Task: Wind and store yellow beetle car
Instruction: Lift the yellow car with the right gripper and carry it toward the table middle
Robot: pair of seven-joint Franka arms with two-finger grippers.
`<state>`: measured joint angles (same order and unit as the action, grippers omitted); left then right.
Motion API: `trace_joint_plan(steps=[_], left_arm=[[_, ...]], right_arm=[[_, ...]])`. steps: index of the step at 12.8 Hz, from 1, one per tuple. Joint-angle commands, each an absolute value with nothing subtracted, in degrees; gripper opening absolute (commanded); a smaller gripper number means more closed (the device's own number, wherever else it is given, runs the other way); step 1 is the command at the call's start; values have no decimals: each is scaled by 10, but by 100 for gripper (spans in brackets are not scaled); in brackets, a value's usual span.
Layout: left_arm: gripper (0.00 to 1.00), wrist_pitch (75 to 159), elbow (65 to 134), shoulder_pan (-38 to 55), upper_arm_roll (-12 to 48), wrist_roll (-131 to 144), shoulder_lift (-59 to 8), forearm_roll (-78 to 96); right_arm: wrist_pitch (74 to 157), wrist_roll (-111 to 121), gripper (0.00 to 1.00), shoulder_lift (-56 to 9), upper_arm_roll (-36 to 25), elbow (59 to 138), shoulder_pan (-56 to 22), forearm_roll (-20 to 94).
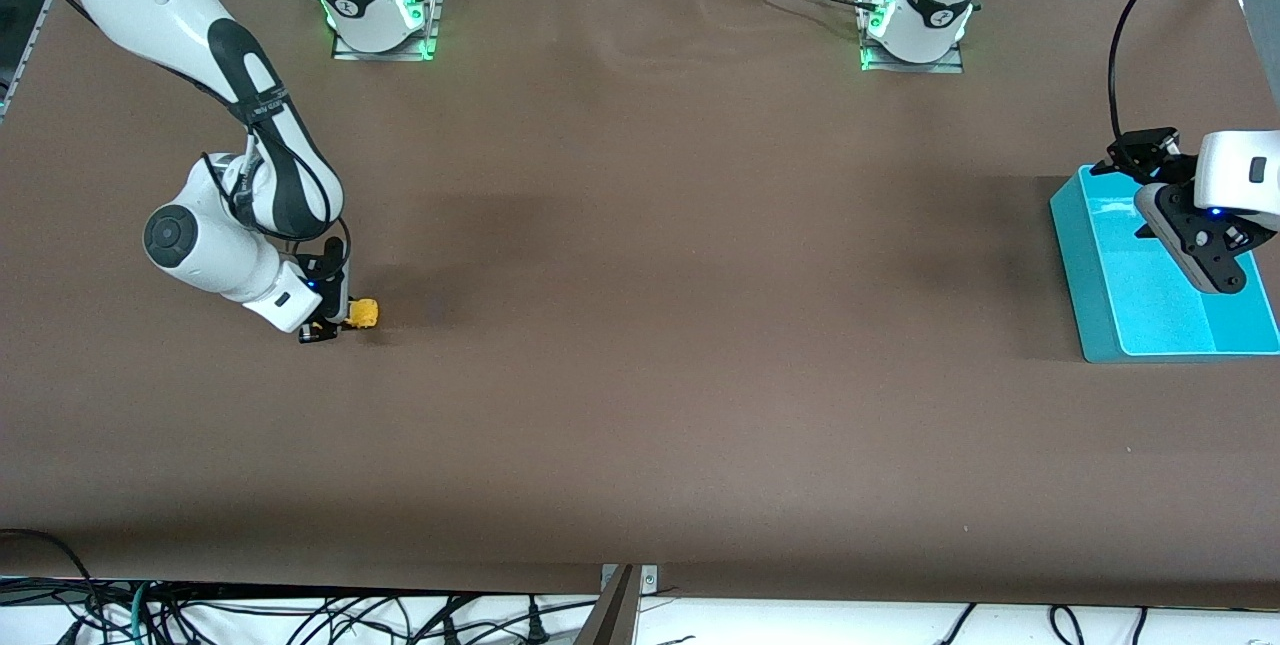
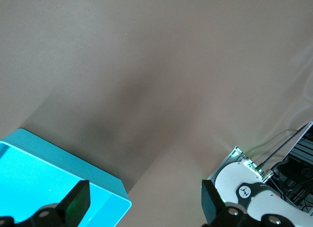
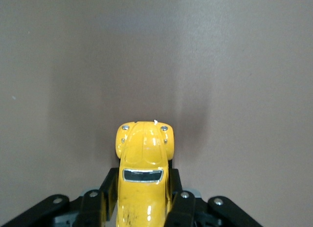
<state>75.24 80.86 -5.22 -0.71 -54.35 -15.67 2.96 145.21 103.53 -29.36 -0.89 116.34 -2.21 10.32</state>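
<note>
Right gripper (image 1: pixel 335 323) sits low at the table (image 1: pixel 640 325), in the left part of the front view, about mid-height. Its jaws are closed on the yellow beetle car (image 1: pixel 364 312). In the right wrist view the car (image 3: pixel 144 163) sits between the two black fingers (image 3: pixel 182 207), which press on its flanks, and its rounded nose points away from the wrist. The wheels are hidden, so I cannot tell whether the car is rolling on the table or lifted just clear of it.

Left gripper (image 1: pixel 1215 250) hangs over the turquoise bin (image 1: pixel 1085 255) at the right edge of the front view. Its jaws are spread wide and hold nothing. In the left wrist view a corner of the bin (image 2: pixel 105 190) shows below the fingertips (image 2: pixel 78 200). This arm is waiting.

Progress, judged from how things lie:
- Car grasped: done.
- Winding: either under way or about to begin. The low grip at table level fits a pull-back stroke, but one frame cannot show how much is done.
- Storing: not done. What shows of the bin's interior is bare, and the car is well apart from it, at the right arm's end of the table.

Left to do: finish the wind, then get the car across to the bin.
</note>
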Motion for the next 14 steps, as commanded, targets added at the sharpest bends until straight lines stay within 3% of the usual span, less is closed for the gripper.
trace_joint_plan(steps=[1,14], left_arm=[[100,760,813,-54,-4,-555,-147,25],[100,840,906,-47,9,-555,-90,24]], right_arm=[[1451,1094,20,-299,-4,1170,1,114],[1453,1244,20,-316,-4,1165,135,114]])
